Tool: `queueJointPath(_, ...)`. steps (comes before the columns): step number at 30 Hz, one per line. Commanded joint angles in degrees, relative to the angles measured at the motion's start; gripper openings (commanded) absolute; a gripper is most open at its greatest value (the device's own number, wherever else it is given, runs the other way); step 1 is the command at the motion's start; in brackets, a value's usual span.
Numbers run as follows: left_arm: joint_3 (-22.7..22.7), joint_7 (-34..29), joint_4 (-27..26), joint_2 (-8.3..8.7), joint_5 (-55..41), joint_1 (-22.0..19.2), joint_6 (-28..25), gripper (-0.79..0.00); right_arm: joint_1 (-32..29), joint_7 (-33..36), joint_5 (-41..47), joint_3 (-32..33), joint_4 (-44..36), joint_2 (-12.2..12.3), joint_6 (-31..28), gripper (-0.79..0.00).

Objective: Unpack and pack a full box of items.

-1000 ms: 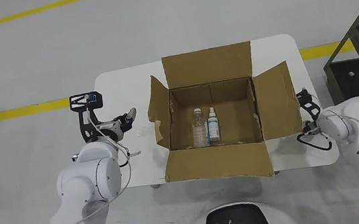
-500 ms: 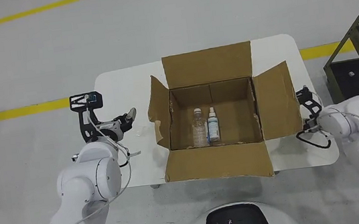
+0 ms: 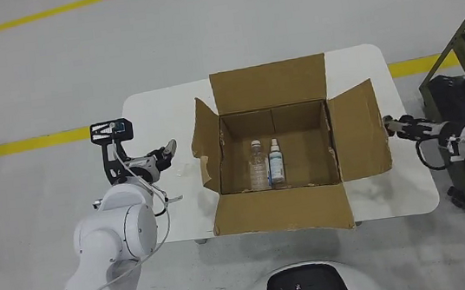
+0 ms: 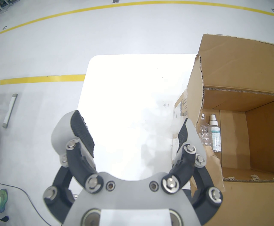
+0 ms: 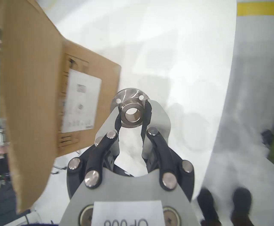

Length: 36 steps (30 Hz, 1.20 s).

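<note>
I see a plain brown cardboard box (image 3: 269, 84) on a white tabletop (image 3: 159, 119). Inside it are a clear bottle (image 3: 258, 166) and a white spray bottle (image 3: 276, 162) with a teal-printed label. My right gripper (image 5: 131, 119) is silver with black pads (image 5: 117, 124), and the flange (image 5: 131, 112) is bright silver. The floor (image 3: 72, 51) is grey with yellow stripes (image 3: 23, 145).

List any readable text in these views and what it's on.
White box label, right wrist view: blurred, unreadable.
Spray bottle label: too small to read.
Box side print, left wrist view: too small.
Wrist plate tag: upside down, cut off at the edge.
Nothing legible.
</note>
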Motion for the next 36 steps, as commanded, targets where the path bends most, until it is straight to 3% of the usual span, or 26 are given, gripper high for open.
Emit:
queueJointPath(1,0.0,0.0,0.0,0.00,0.0,0.0,0.0,0.000,-1.3,-3.2,7.5,2.2,0.0,-0.1,-2.0,-0.785)
queueJointPath(9,0.0,0.0,0.0,0.00,0.0,0.0,0.0,0.000,-3.8,-5.4,31.2,6.8,4.0,-0.1,-11.0,-0.785)
queueJointPath(14,0.0,0.0,0.0,0.00,0.0,0.0,0.0,0.000,-4.4,-5.8,35.7,7.6,1.3,0.3,-12.8,-0.785)
queueJointPath(20,0.0,0.0,0.0,0.00,0.0,0.0,0.0,0.000,-4.4,-5.2,35.4,5.6,-9.3,0.7,-10.6,-0.785)
queueJointPath(24,0.0,0.0,0.0,0.00,0.0,0.0,0.0,0.000,-2.1,-3.8,28.3,-0.7,-16.5,1.1,-5.3,-0.785)
queueJointPath(28,0.0,0.0,0.0,0.00,0.0,0.0,0.0,0.000,3.1,-1.9,13.5,-12.3,-20.3,1.3,2.9,-0.785)
queueJointPath(36,0.0,0.0,0.0,0.00,0.0,0.0,0.0,0.000,16.0,-0.3,-23.1,-41.9,-15.1,-0.5,19.7,-0.785)
